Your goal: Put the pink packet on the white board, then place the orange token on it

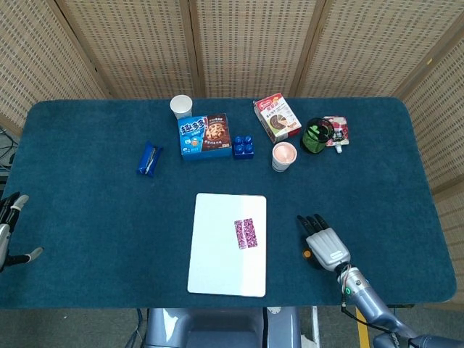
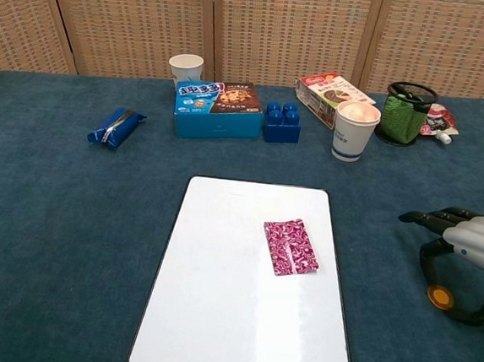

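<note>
**Head view: pink packet lies on the board, token sits under the right hand**

Head view shows the pink packet (image 1: 246, 233) lying flat on the white board (image 1: 217, 261), toward the board's right edge and about midway along it. The board rests on the blue table (image 1: 94, 217), near the front edge.

Right of the board, the right hand (image 1: 324, 245) hovers low with its fingers (image 2: 429, 218) stretched out toward the far side and the thumb curved down. It is closing on the orange token. The orange token (image 2: 440, 296) lies on the table just beneath it, between the tips of the thumb and a finger as the chest view shows it; I cannot tell whether anything touches it.

At the far left edge, the left hand (image 1: 9, 230) hovers above the table, fingers apart, holding nothing.

Along the far side stand a white paper cup (image 1: 181, 106), a blue biscuit box (image 1: 205, 135) with white characters on its left half and a picture of cookies on the right, a blue toy brick (image 1: 243, 146) touching that box, a red and white box (image 1: 277, 118) whose print is too small to read, a second cup (image 1: 283, 156), a green holder (image 1: 316, 135) and a red pouch (image 1: 336, 132) just beside it. A small blue wrapper (image 1: 148, 159) lies apart to the left.
</note>
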Robot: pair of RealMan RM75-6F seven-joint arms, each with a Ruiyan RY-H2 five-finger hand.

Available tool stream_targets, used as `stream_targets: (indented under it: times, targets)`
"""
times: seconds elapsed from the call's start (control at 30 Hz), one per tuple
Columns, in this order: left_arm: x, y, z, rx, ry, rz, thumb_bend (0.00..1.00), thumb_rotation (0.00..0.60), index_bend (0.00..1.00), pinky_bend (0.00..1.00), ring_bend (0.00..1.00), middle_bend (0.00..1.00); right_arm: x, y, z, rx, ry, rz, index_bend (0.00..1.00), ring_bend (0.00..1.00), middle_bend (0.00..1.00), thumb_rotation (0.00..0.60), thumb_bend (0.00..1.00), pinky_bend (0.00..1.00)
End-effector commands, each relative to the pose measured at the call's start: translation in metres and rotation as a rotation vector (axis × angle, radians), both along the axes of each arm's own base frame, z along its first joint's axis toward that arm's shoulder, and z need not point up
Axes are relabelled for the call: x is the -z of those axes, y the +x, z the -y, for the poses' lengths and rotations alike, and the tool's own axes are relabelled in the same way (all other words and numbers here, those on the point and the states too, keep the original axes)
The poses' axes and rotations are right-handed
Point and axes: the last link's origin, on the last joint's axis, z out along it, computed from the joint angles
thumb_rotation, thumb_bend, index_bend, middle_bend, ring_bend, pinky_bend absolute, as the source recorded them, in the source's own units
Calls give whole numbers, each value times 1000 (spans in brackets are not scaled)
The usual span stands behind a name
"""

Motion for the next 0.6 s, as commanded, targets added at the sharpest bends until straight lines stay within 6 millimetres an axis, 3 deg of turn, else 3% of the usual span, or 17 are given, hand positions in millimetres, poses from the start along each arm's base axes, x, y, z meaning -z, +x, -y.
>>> stream_targets:
  times: [0.03, 0.37, 0.6]
  targets:
    - [0, 0, 0, -1, 0, 0, 0, 600, 0, 0, 0, 0, 1, 0, 0, 3, 1, 4, 531, 0, 0, 600, 363, 0]
    - [-1, 0, 0, 0, 1, 1, 0, 600, 0, 0, 0, 0, -4, 13, 3, -8, -4, 39, 531, 0, 0, 600, 367, 0]
    - [-1, 0, 0, 2, 3, 1, 0, 600, 0, 0, 0, 0, -8, 62, 21, -64, -2, 104, 531, 0, 0, 600, 388, 0]
